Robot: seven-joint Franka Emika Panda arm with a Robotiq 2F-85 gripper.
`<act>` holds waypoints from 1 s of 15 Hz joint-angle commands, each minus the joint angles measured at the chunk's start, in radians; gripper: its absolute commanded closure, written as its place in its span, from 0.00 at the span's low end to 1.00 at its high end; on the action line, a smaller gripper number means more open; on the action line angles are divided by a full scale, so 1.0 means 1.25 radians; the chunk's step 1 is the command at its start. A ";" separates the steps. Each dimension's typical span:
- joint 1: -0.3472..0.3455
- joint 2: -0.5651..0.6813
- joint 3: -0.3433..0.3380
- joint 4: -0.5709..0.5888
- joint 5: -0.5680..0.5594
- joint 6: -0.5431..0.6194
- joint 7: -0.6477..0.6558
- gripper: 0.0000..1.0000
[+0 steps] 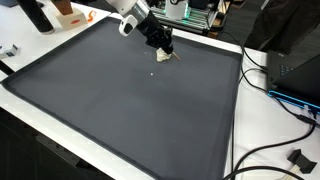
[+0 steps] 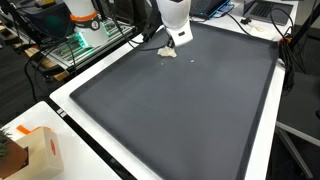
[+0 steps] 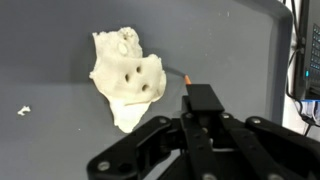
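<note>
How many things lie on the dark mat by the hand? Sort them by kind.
Cream lump with holes: 1
Small white crumb: 1
Total: 2

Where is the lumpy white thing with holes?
In the wrist view the cream-white lump lies on the dark grey mat, close beside the black gripper.

We read the mat [image 3: 50,135] as a dark grey rubbery sheet, matt, fine-grained; the white lump [image 3: 125,75] looks doughy or foam-like, matt, pitted w/ rough torn edges; gripper [image 1: 163,47] black plastic, slight sheen; counter [image 1: 240,115] rim white, smooth; box [image 2: 40,150] plain cardboard.
</note>
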 commanded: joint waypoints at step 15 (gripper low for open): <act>-0.021 -0.004 -0.005 -0.029 0.092 0.029 0.054 0.97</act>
